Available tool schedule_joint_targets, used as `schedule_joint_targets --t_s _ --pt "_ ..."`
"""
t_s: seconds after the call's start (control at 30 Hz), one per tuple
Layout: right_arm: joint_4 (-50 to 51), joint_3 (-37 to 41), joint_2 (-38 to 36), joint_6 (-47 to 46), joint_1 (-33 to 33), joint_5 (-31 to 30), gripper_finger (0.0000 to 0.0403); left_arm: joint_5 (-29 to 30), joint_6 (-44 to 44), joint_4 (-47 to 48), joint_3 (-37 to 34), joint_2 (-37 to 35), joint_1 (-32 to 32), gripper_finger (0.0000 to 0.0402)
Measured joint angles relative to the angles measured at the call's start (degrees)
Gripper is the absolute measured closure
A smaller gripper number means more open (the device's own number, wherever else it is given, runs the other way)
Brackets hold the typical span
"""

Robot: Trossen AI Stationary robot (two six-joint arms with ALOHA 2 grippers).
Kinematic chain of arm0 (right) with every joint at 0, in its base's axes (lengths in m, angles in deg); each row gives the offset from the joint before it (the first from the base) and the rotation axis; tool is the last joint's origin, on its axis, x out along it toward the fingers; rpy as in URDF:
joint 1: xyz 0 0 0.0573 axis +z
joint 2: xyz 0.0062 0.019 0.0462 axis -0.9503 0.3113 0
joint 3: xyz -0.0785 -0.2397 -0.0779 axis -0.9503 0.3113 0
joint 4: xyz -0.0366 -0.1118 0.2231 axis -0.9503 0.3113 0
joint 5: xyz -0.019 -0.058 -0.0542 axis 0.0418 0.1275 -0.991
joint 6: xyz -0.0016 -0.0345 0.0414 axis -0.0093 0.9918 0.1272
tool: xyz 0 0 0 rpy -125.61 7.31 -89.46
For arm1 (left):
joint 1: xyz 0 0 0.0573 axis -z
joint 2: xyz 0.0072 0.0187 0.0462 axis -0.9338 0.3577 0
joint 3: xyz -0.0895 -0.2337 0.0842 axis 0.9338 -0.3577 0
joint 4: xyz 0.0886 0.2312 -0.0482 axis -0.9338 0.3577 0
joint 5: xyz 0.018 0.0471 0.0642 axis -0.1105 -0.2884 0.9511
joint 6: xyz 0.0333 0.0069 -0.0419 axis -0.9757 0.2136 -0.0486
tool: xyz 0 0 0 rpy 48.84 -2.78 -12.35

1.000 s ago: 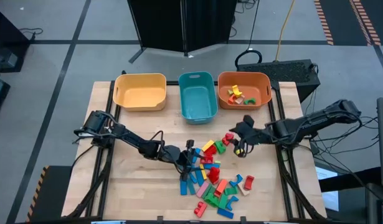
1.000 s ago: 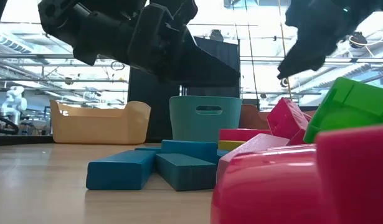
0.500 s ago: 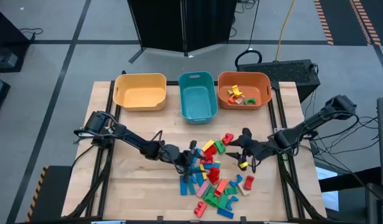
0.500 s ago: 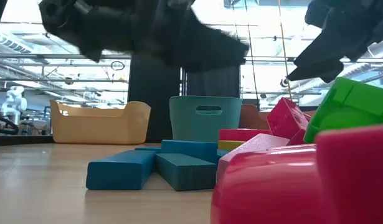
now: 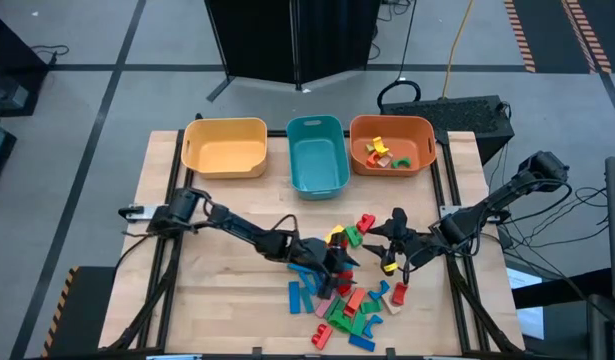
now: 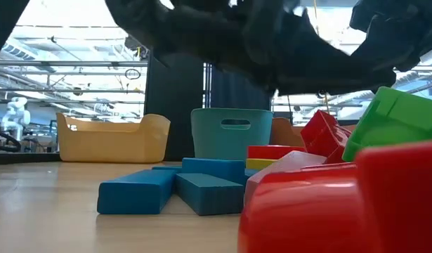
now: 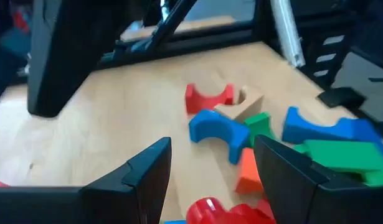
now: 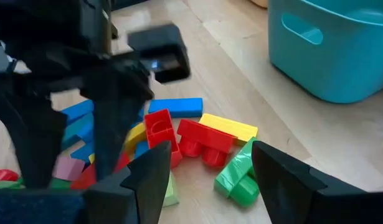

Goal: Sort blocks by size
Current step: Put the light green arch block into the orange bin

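The blocks [image 5: 347, 295] lie in a loose pile on the wooden table, right of centre: blue bars, red, green, yellow, orange and pink pieces. My left gripper [image 5: 337, 262] hovers over the pile's far-left part, open and empty. Its wrist view [image 7: 210, 155] shows a red arch [image 7: 207, 98] and a blue arch [image 7: 216, 127] ahead of the fingers. My right gripper [image 5: 385, 240] is at the pile's far-right edge, open and empty. Its wrist view [image 8: 207, 165] looks at red [image 8: 200, 140], yellow [image 8: 231, 127] and green [image 8: 238, 174] blocks.
Three bins stand in a row at the table's far edge: yellow [image 5: 225, 147], teal [image 5: 317, 153] and orange [image 5: 391, 144], the orange one with several small blocks in it. Bare wood lies left of the pile. In the low view, red blocks lie nearest.
My left gripper has moved toward the table's right edge, from beside the pile's left side to over the pile. My right gripper has moved toward the near edge, closer to the pile's right side. The blocks have stayed in place.
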Motion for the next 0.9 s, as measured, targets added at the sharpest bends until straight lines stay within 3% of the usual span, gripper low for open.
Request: schedule_joint_targets --t_s 0.3,0.73,0.9 --pt "0.64 0.0 0.0 -0.33 0.0 -0.02 0.0209 0.33 3.07 8.05 4.95 4.5 -0.39 0.018" --pt "1.81 -0.02 0.0 -2.57 1.69 -0.13 0.0216 1.91 8.27 23.39 5.44 2.9 -0.89 0.018" --pt "3.55 -0.02 0.0 -4.47 3.18 -1.98 0.0216 8.38 9.26 33.62 4.98 -1.65 -0.63 0.018"
